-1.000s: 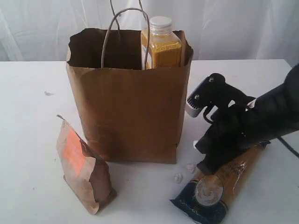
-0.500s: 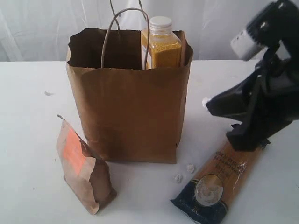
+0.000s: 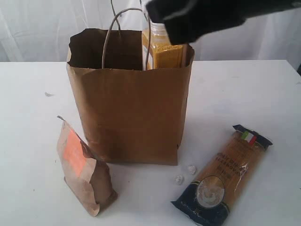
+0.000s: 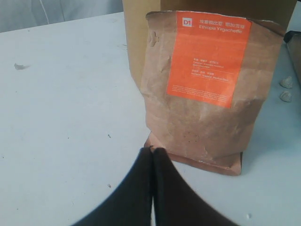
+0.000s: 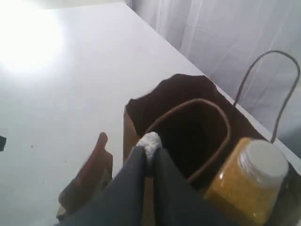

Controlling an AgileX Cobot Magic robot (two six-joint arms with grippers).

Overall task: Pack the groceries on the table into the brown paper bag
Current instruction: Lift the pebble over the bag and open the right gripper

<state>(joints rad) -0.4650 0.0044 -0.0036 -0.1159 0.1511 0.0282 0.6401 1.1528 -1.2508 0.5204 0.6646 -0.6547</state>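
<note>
White tabletop carries the brown paper bag; the right gripper pinches a small white lump above it; the left gripper, closed and empty, points at the small kraft pouch.

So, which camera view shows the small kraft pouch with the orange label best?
The left wrist view: the small kraft pouch fills it, label facing the camera. The exterior view shows it whole but smaller and angled; the right wrist view shows only its blurred top.

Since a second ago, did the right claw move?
Yes. The right claw rose from beside the pasta packet to above the brown paper bag's open top.
</note>
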